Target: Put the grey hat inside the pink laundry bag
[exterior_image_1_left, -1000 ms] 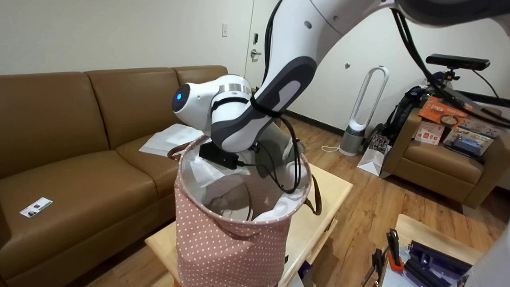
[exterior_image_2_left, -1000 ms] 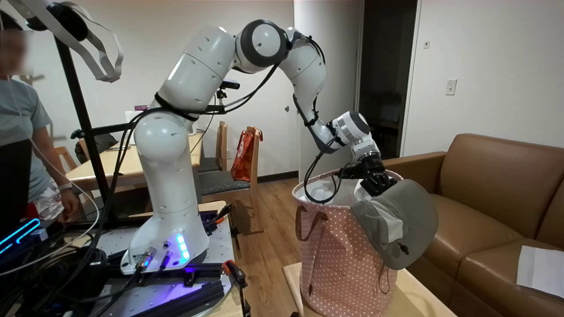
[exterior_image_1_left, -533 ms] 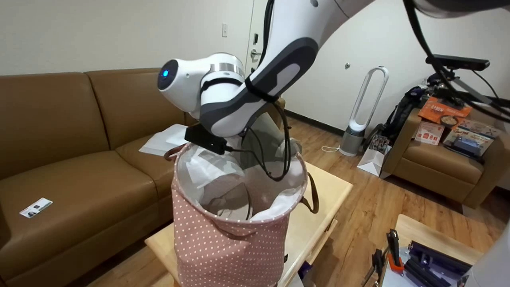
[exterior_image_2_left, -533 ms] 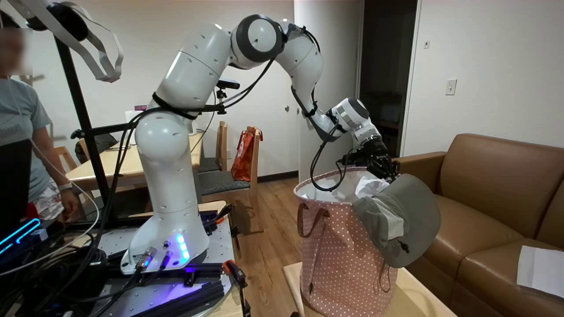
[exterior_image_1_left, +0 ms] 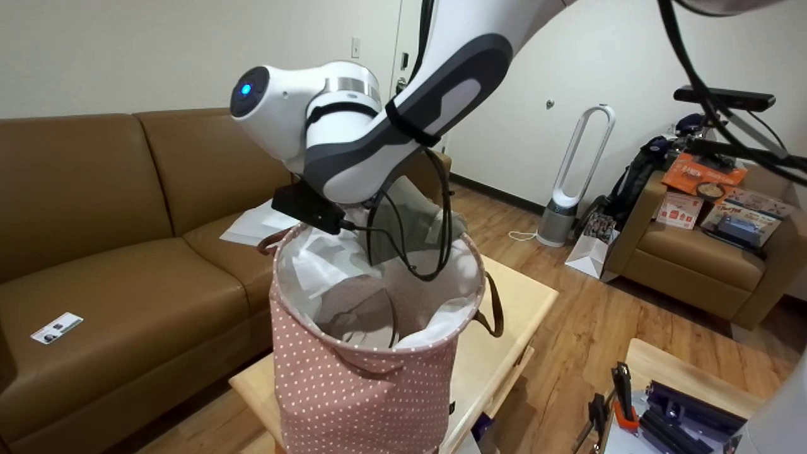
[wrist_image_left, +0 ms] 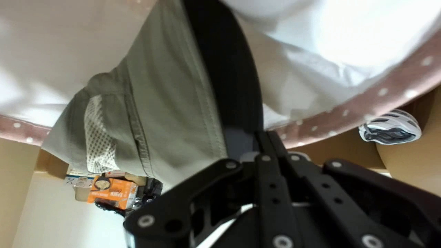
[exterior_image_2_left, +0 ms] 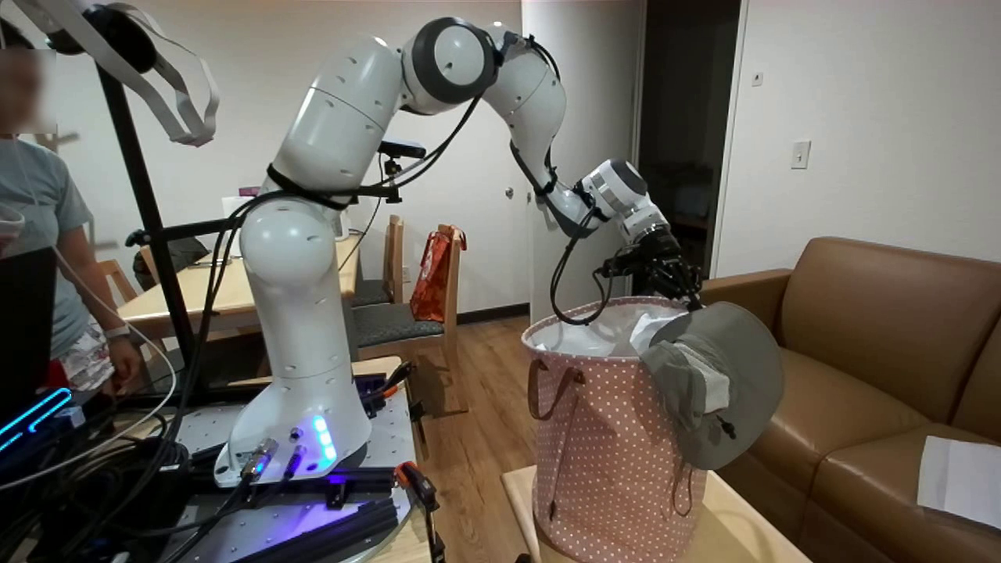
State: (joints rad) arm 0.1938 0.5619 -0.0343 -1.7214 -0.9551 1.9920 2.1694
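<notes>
in an exterior view i observe the pink laundry bag [exterior_image_1_left: 365, 400] upright on a pale tabletop [exterior_image_1_left: 520, 296], the grey hat [exterior_image_1_left: 416, 217] suspended at the bag's far rim. in an exterior view the pincer [exterior_image_2_left: 694, 303] grips the hat's brim; the hat hides part of the rim and outer wall. in the wrist view the fingertips [wrist_image_left: 262, 144] are closed on the brim edge; hat-to-rim contact cannot be determined.

Grey hat [exterior_image_2_left: 747, 375] with white mesh panel [wrist_image_left: 100, 132]. Pink laundry bag [exterior_image_2_left: 610, 453] patterned with small white dots; white lining [exterior_image_2_left: 575, 342], brown strap handles [exterior_image_2_left: 533, 391]. Black gripper [wrist_image_left: 264, 135]; white and dark grey arm [exterior_image_2_left: 453, 62]; brown sofa [exterior_image_1_left: 126, 284]; far ramen box [exterior_image_1_left: 693, 178] orange.
</notes>
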